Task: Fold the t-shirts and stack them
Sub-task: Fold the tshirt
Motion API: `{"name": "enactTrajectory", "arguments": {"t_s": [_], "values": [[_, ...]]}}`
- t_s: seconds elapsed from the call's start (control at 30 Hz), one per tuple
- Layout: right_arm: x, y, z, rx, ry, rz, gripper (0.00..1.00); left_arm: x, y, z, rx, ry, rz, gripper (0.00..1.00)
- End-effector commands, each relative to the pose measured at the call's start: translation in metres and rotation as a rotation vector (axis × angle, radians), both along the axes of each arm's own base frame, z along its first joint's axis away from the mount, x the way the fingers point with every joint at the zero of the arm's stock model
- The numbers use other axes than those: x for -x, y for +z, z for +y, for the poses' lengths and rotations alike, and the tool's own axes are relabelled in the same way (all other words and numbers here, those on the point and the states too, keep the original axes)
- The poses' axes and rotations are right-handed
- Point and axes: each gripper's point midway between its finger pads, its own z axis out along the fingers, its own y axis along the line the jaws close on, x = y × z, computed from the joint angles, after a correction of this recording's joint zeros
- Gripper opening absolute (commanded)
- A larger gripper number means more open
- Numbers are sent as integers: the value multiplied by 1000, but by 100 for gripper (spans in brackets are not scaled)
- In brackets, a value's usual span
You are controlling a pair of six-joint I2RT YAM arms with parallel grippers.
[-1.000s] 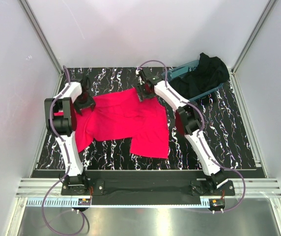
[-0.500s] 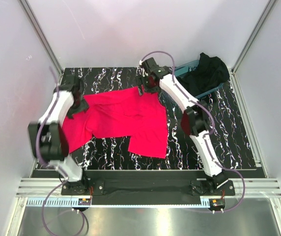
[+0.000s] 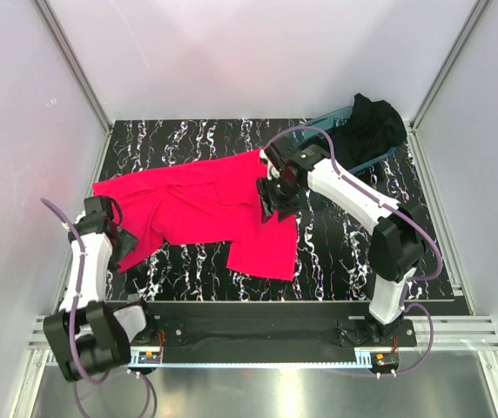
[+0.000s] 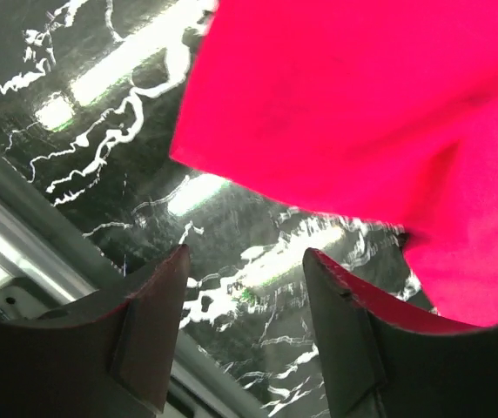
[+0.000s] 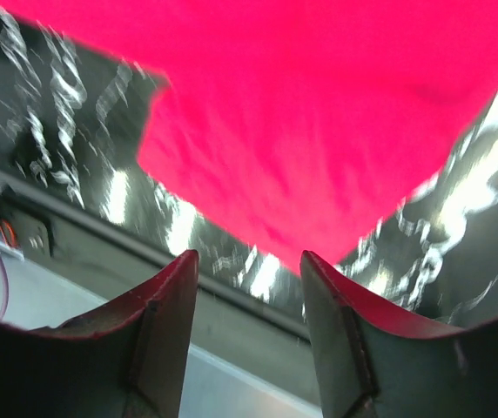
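**Workcell from above, with both wrist views.** The red t-shirt (image 3: 205,205) lies spread but rumpled on the table (image 3: 362,252). You have no finished fold in it. One sleeve reaches out at its far-left corner, a squarish part juts toward the arm bases on its right half, and creases cross the middle. The black t-shirt (image 3: 366,131) sits bunched to the far right of the red t-shirt, heaped in and over the teal tub (image 3: 326,124), with neither arm on it. On this showing the task is at an early stage: you have yet to flatten and fold the red one, fetch and fold the black one, and stack the two.

The left gripper (image 3: 120,242) hangs at the near-left edge of the red t-shirt. Its jaws are apart with nothing between them, and its wrist view shows bare table under the gap and the cloth's edge just beyond. The right gripper (image 3: 275,193) is over the red t-shirt's right part, likewise parted and empty. It does not touch the cloth.

The table is glossy black with white marbling and mirrors the lamps. Beyond the red t-shirt and to both its sides stand white panels (image 3: 232,52) in metal framing. Nearer than it runs the metal rail (image 3: 258,335) carrying the arm bases.
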Motion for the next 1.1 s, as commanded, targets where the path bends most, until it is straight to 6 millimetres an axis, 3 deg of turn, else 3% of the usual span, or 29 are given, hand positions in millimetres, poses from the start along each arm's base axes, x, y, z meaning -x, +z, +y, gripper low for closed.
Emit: {"name": "enactTrajectory", "arguments": {"t_s": [0.0,0.03,0.2,0.33,0.7,0.93,1.07], "values": [[23,16,-5,-59,-17,54,56,-11,-17,13,72,124,-42,61],[24,19,-6,-59,-13,51,56,-6,-30,11,95,129,-8,60],[20,27,-6,-62,-11,34,56,-10,-42,18,67,140,-32,58],[17,18,-2,-56,-7,53,55,-5,-53,20,60,156,-2,59],[18,3,-4,-57,-31,93,54,-9,-31,42,-34,201,-23,59],[18,-2,-8,-53,-56,109,54,-1,-59,39,3,211,45,58],[21,-6,-17,-39,-78,117,54,-2,-63,42,-2,233,59,57]]}}
